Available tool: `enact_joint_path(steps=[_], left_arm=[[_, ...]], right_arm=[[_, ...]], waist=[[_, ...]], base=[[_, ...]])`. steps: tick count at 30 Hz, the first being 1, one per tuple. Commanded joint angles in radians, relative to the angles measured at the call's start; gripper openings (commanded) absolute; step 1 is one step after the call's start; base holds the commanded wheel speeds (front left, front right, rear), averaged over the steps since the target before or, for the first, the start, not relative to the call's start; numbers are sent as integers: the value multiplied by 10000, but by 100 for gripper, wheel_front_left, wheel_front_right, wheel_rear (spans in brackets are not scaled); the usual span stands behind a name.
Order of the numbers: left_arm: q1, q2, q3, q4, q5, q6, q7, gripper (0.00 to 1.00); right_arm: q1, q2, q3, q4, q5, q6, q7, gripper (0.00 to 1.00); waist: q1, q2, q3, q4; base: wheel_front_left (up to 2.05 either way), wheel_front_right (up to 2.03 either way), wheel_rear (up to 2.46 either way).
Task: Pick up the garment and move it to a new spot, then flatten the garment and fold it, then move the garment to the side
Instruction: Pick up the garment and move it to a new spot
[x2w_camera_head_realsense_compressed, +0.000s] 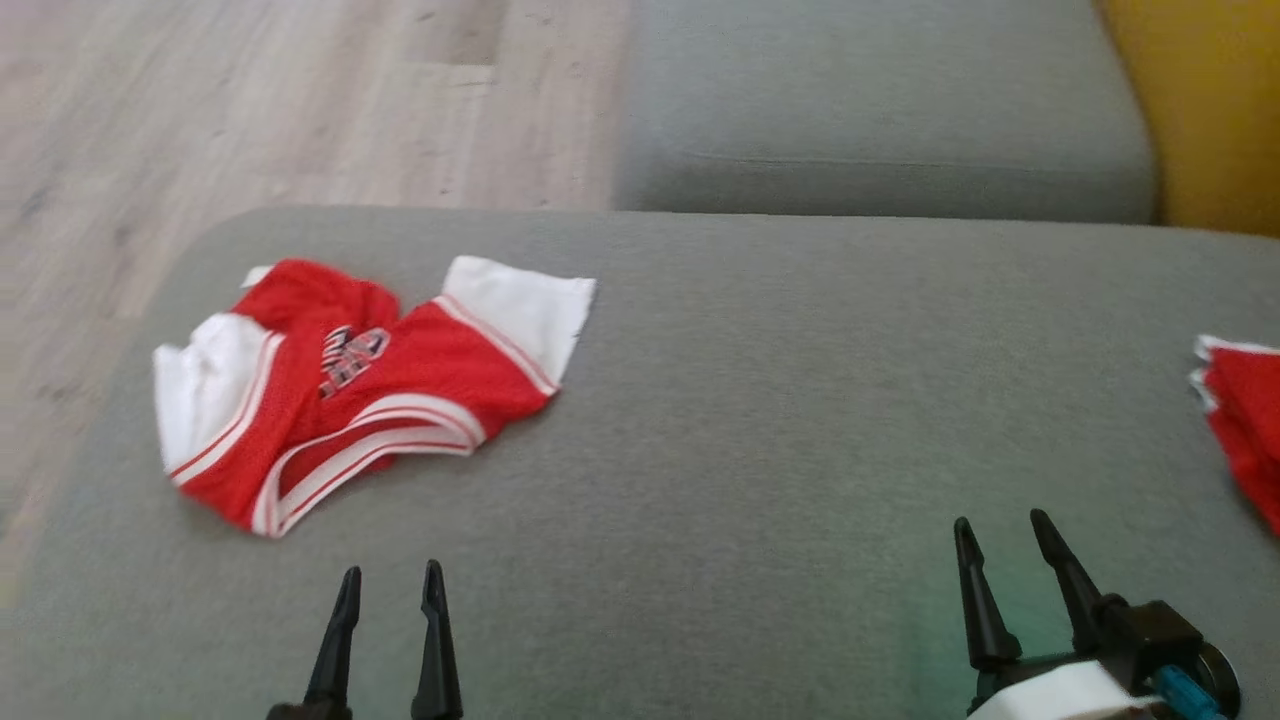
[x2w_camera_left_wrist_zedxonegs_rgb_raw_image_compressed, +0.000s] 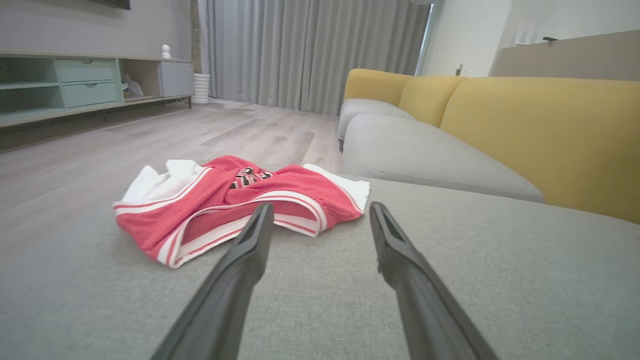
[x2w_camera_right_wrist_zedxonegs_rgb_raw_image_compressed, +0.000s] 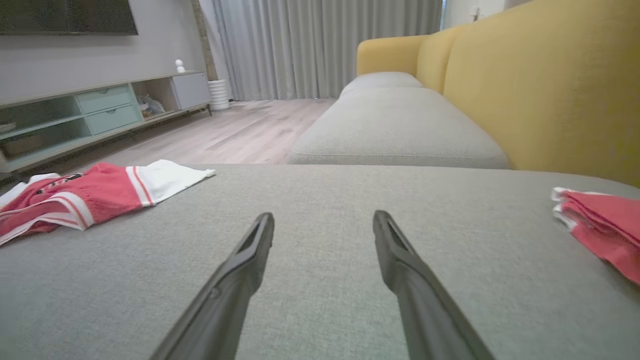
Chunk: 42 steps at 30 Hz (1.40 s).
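Head view, left gripper (x2w_camera_head_realsense_compressed: 390, 570): fingers parted, nothing between them; the tips stand just short of the garment and do not touch it.
Right gripper (x2w_camera_head_realsense_compressed: 1001, 520): fingers likewise parted and empty, over bare upholstery, well apart from the garment.
Garment (x2w_camera_head_realsense_compressed: 400, 370): red and white, crumpled, on the left part of the grey cushion (x2w_camera_head_realsense_compressed: 760, 420), just ahead of your left gripper. The striped band lies nearest you and one white panel lies out to the right.
Step in hand: judged to be the pick-up; nothing is lifted yet.
Grasp advice: take a raised fold by the near striped band, not flat cloth. Come down steeply so the lower finger does not plough the upholstery. Lift until the trailing white parts hang free before you traverse.
Open room: the middle of the cushion, between your two grippers, is bare. It looks the best new spot, with space to flatten and fold.
Left edge: the garment lies near the cushion's rounded corner, with wooden floor (x2w_camera_head_realsense_compressed: 250, 100) beyond. Avoid dragging that way.
Right edge: a second red cloth (x2w_camera_head_realsense_compressed: 1245, 420), apparently folded, lies at the far right. Keep the carry short of it.
Far edge: a seam, then another grey seat (x2w_camera_head_realsense_compressed: 880, 110), with a yellow backrest (x2w_camera_head_realsense_compressed: 1210, 100) at its right.
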Motion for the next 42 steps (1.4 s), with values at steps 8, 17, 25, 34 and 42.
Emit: enact_joint_path(steps=[8, 17, 25, 34, 42], left_arm=[[-558, -20, 475, -340, 128, 54, -51, 100], [-513, -20, 764, -717, -85, 296, -51, 100], [-1159, -20, 473, -1109, -526, 621, -51, 100], [-3999, -20, 401, -935, -634, 629, -51, 100], [-6622, -20, 548, 1804, -1057, 561, -51, 100]], right_arm=[[-444, -53, 228, -308, 119, -7, -108, 100], [-878, -53, 355, -263, -122, -7, -109, 100], [-1329, -412, 336, -300, -765, -7, -109, 100], [-1954, -1669, 180, -1129, -1066, -7, -109, 100], [-2445, -2668, -148, -2249, -1220, -7, -109, 100]], waist=[[0, -1, 231, 2433], [0, -1, 878, 3976], [0, -1, 2338, 4323], [0, -1, 4193, 3442], [0, -1, 5275, 2379]], base=[[0, 0, 0], [0, 0, 0], [0, 0, 0], [0, 0, 0], [0, 0, 0]])
